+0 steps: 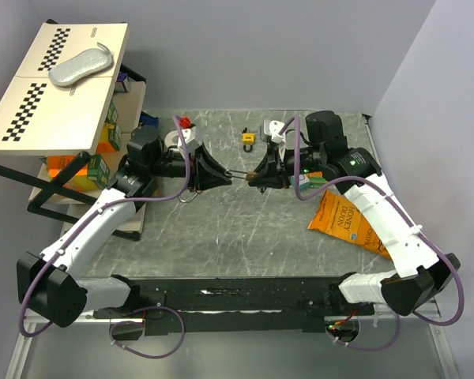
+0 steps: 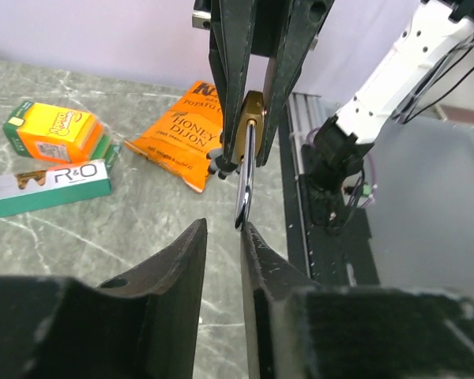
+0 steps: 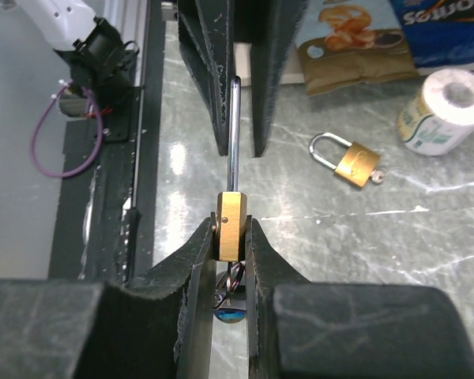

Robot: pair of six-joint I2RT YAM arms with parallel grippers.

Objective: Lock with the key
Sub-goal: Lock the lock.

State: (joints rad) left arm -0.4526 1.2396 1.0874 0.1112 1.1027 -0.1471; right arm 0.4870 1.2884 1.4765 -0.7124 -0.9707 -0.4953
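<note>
L arm: stretched fwd and inward, wrist level.
L gripper [image 2: 223, 230]: jaws a narrow gap apart.
R arm: elbow bent, forearm angled inward.
R gripper [image 3: 231, 237]: jaws clamped on padlock [image 3: 230, 212].
Grippers: tip to tip.

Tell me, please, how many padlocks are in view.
3. One padlock is clamped in the right gripper; two more padlocks lie on the table. Others may be hidden.

You'll barely see the key [image 3: 231, 313]: it hangs under the padlock [image 3: 229, 225], mostly hidden between the fingers of the right gripper [image 3: 231, 245]. Both wrist cameras show the shackle [image 3: 234, 134] edge-on, so whether it's latched can't be told. From above, padlock and key are too small to read. The snack packs [image 3: 363, 35] are cut by the right wrist view's top edge
</note>
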